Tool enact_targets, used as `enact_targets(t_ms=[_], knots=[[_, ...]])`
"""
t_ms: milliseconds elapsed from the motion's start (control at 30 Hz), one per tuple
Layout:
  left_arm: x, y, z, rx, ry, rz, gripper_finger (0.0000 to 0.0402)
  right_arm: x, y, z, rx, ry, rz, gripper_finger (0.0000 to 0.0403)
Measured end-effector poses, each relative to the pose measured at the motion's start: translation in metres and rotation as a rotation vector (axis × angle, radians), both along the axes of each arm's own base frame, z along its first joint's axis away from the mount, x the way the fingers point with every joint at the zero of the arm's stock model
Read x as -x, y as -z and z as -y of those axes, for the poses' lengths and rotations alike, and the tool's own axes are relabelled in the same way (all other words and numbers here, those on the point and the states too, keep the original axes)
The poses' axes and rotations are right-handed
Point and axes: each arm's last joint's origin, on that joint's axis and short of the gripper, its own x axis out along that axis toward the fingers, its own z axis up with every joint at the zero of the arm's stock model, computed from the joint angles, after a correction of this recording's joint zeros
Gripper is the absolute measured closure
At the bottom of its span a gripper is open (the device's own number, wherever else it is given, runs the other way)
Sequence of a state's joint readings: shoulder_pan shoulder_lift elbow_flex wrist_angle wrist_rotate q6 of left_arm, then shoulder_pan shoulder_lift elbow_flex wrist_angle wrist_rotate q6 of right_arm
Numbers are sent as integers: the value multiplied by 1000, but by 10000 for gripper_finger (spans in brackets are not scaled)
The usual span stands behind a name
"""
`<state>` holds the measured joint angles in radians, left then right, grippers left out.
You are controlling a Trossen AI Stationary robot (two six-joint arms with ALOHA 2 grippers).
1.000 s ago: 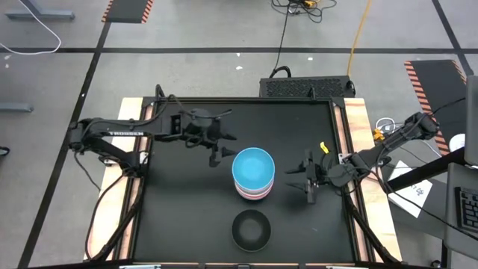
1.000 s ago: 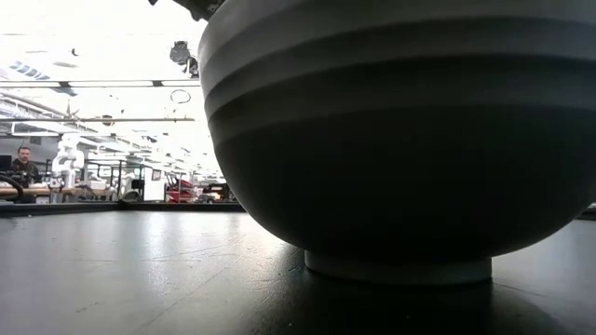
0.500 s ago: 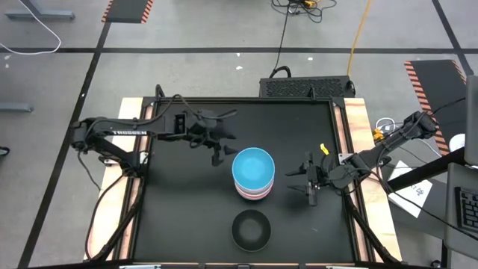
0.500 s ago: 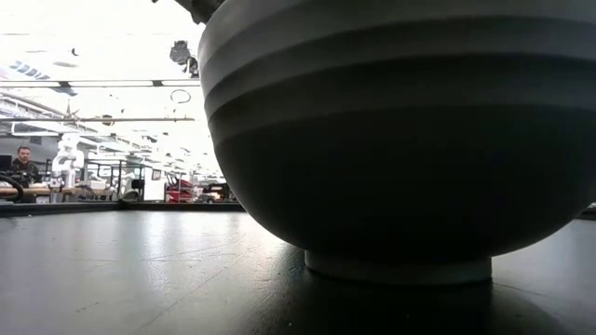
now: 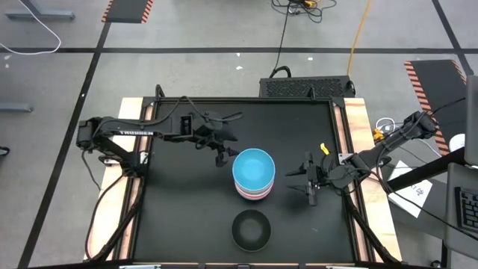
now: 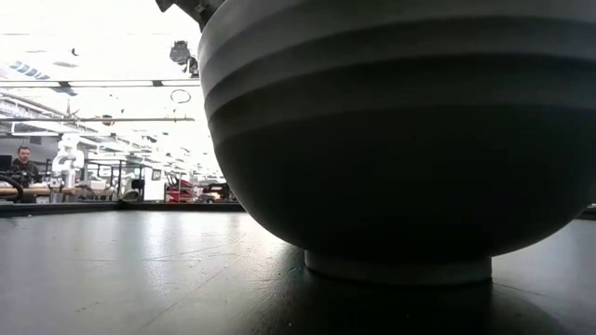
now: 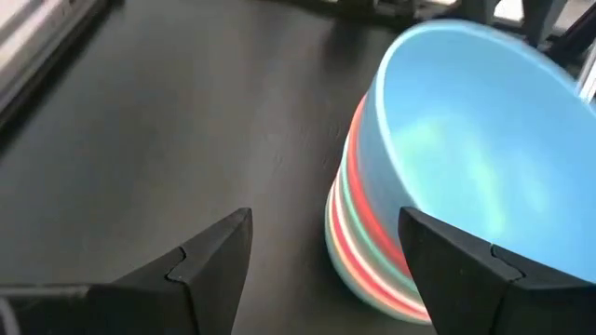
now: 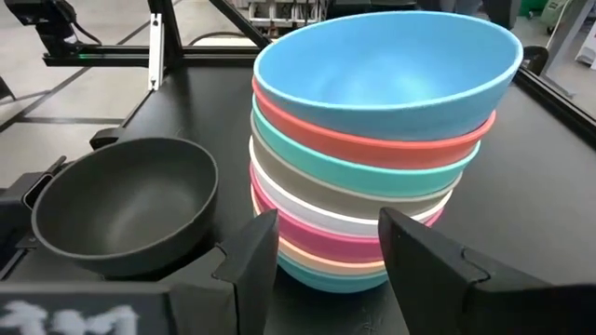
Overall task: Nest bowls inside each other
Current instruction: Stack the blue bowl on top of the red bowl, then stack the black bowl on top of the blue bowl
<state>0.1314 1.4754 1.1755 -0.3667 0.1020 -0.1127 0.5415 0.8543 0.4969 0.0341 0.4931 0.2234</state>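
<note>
A stack of several nested bowls [image 5: 253, 172] stands on its base in the middle of the table, a light blue one on top; below it coral, turquoise, grey, white and pink rims [image 8: 372, 186] show. A black bowl [image 5: 251, 228] stands alone near the table's near edge and fills the low view [image 6: 400, 140]. My left gripper [image 5: 219, 156] hovers open just left of the stack [image 7: 372, 233]. My right gripper [image 5: 308, 181] waits open to the stack's right, facing it [image 8: 326, 228], with the black bowl [image 8: 126, 200] to one side.
The black mat [image 5: 179, 217] has bare room left of the stack and in its near corners. Wooden table edges [image 5: 357, 127] run along both sides. A black box [image 5: 306, 87] sits beyond the far edge. A person sits far off in the room [image 6: 22, 163].
My left arm has stretched a little toward the table's right, bringing its open gripper slightly closer to the stack. The bowls and my right arm have kept still.
</note>
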Motion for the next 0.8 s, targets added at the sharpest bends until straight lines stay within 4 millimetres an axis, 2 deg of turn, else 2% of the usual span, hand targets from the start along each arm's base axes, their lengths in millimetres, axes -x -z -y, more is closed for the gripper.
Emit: enact_targets(t_ms=[200, 433, 600, 800], knots=[[-3, 7, 0, -4, 8, -26, 128, 0, 0, 0, 0, 0, 0, 222], [-7, 1, -1, -79, 29, 35, 128, 0, 0, 0, 1, -1, -2, 222], [-6, -15, -1, -170, 42, 148, 128, -1, 3, -3, -1, -6, -17, 222], [15, -37, 7, -151, 53, 185, 128, -4, 10, -5, 12, -1, -59, 222]])
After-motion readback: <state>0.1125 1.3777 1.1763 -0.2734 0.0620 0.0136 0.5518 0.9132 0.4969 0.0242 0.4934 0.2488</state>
